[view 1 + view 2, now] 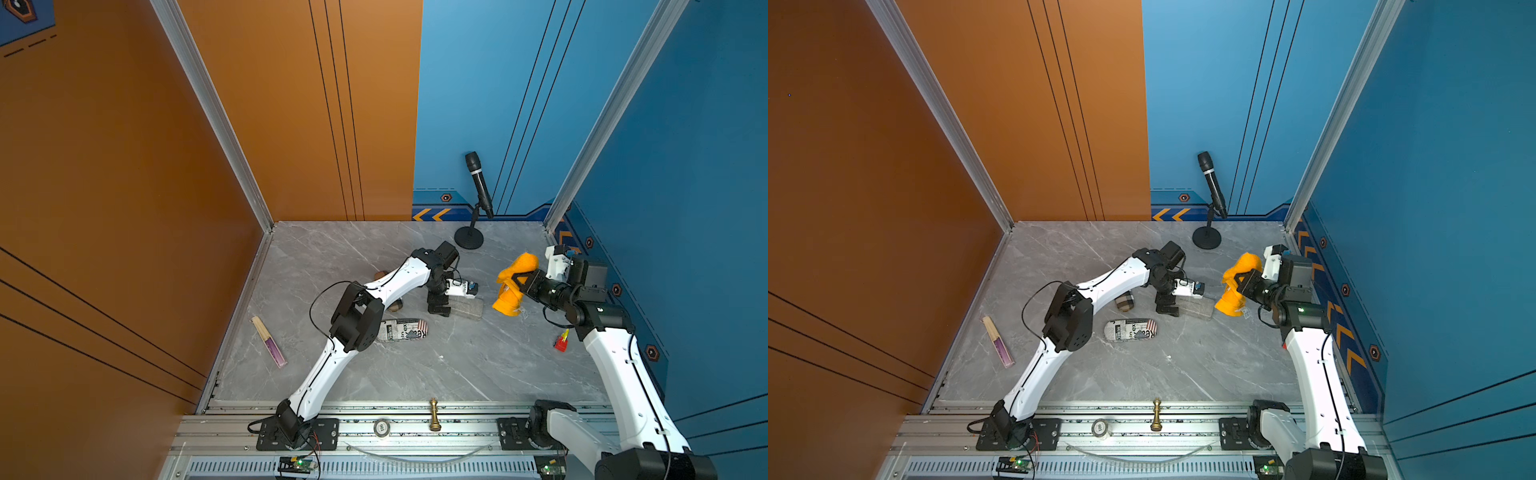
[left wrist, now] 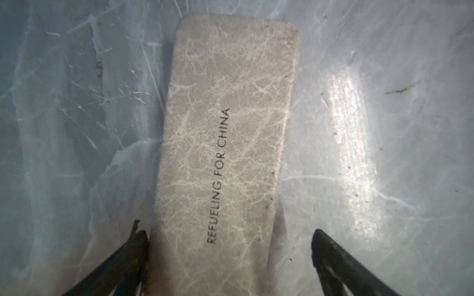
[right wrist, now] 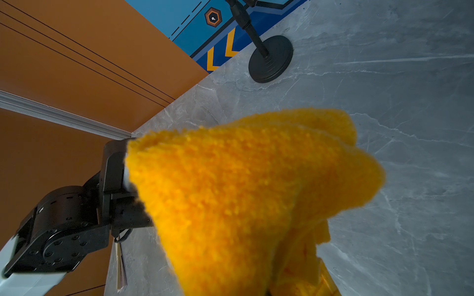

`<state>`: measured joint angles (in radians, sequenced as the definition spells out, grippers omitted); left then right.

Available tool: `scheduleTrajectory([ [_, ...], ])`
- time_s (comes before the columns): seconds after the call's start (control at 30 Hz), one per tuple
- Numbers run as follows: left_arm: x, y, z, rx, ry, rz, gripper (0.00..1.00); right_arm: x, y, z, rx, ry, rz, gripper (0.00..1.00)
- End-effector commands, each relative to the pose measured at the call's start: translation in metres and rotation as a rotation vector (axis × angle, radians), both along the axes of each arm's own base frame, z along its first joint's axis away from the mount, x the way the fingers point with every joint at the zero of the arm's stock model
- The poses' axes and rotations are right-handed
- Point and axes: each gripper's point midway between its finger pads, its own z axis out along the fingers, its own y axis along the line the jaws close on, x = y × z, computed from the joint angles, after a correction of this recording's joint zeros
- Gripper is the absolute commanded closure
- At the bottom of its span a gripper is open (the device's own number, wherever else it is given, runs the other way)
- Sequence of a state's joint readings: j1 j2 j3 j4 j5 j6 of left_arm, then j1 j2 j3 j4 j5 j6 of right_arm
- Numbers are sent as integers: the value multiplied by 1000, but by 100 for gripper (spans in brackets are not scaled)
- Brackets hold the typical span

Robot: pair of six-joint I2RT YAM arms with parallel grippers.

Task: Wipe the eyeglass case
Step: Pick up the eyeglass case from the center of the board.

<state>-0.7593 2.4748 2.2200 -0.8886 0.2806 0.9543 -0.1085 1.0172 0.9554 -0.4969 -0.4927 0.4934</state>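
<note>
We see the eyeglass case (image 2: pixel 225 143), a grey marbled one, lying flat on the grey marble table (image 1: pixel 457 365) to the right of the middle. The left gripper (image 2: pixel 228 235) is spread wide and grasps nothing. Its two black fingers (image 2: pixel 133 253) stand on either side of the case's near end, one just beside the edge and the other clearly apart. Black letters along the case read "REFUELING FOR CHINA".

The right gripper (image 1: pixel 518 282) is clenched on an orange fluffy cloth (image 1: pixel 513 291), which hangs above the table just to the right of the case and fills about a third of the right wrist view.

In both top views, a second case with newspaper print (image 1: pixel 403 330) lies nearer the front, its lettering too small to read whole. A brown plaid pouch (image 1: pixel 1125 301) is half hidden under the left arm. A microphone on a round stand (image 1: pixel 480 187) rises at the back wall. A folded fan (image 1: pixel 269 341) lies at the left edge and a small red thing (image 1: pixel 561 341) by the right arm. A brass chess piece (image 1: pixel 434 414) and a roll of tape (image 1: pixel 381 428) sit on the front rail.
</note>
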Motion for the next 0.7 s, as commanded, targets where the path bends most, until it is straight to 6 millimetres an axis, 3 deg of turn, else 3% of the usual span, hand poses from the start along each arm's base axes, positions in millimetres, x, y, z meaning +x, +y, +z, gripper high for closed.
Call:
scheduleTrajectory([
  [0.0,-5,5,-12,39,39,-10,2,6,4,-1,-11,-20,24,100],
  [0.4,-24,15,-21,91,87,21,0,9,3,-6,-12,-14,23,100],
  [0.67,-39,16,-25,109,133,65,10,2,5,-8,-10,-8,30,100],
])
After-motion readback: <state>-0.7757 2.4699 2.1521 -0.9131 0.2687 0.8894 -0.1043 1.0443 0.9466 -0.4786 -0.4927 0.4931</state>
